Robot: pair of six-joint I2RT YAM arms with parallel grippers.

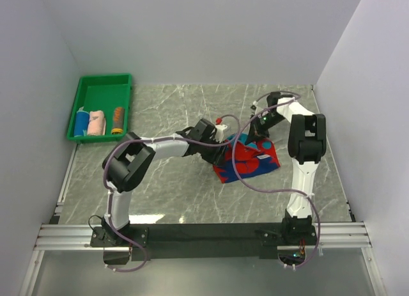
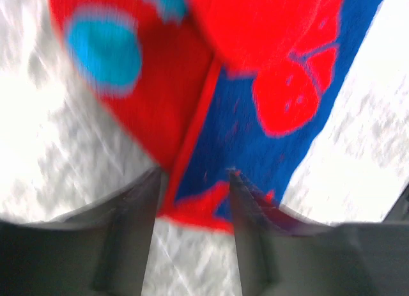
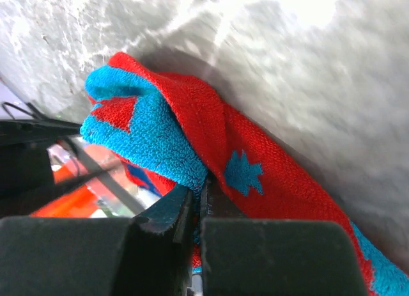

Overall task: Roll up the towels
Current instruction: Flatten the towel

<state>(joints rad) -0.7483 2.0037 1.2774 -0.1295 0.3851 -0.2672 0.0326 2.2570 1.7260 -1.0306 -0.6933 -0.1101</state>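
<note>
Two grippers meet at the red-and-blue patterned towel [image 1: 262, 163], right of centre on the marble table [image 1: 166, 194]. The right gripper [image 3: 199, 197] is pinched tight on a raised fold. The left gripper [image 2: 193, 178] is half-open, its fingers straddling an edge.

Left arm [image 1: 128, 165]: elbow raised, forearm reaching right toward table centre. Left gripper [image 2: 192, 203]: angled down, jaws partly apart. Right arm [image 1: 305, 142]: upright, upper link folded back to its left. Right gripper [image 3: 199, 195]: jaws pinched tight on a fold of the red-and-blue towel [image 3: 255, 174].
</note>
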